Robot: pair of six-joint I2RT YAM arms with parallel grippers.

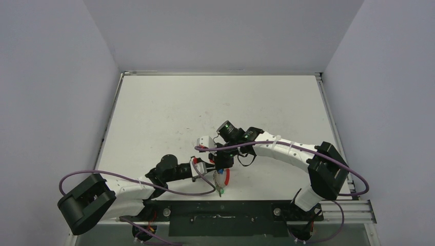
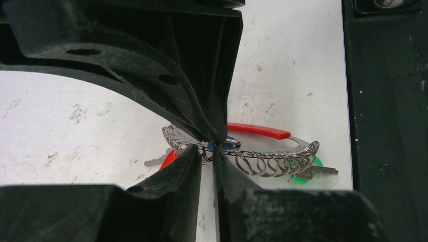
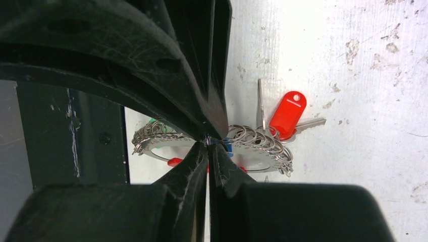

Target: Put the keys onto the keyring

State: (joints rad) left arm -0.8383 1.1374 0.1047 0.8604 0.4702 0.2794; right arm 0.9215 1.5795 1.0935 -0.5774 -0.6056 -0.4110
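The keyring (image 2: 272, 162), a silvery coil with a red curved section (image 2: 258, 130), is held up above the table near its front edge (image 1: 222, 183). My left gripper (image 2: 207, 149) is slightly open at the coil. My right gripper (image 3: 208, 141) comes in from the opposite side, shut on the keyring's (image 3: 260, 145) flat band, tip to tip with the left. The blue key's head (image 2: 230, 143) peeks out right behind the tips. The green key (image 2: 304, 174) lies under the coil's right end, its blade pointing right. Both grippers (image 1: 219, 174) cover part of the ring from above.
A red-headed key (image 3: 288, 113) lies against the coil, with a bare silver blade (image 3: 259, 102) beside it. The black base strip (image 1: 220, 216) runs along the table's front edge, close to the ring (image 2: 388, 126). Purple cables (image 1: 169, 187) loop over both arms.
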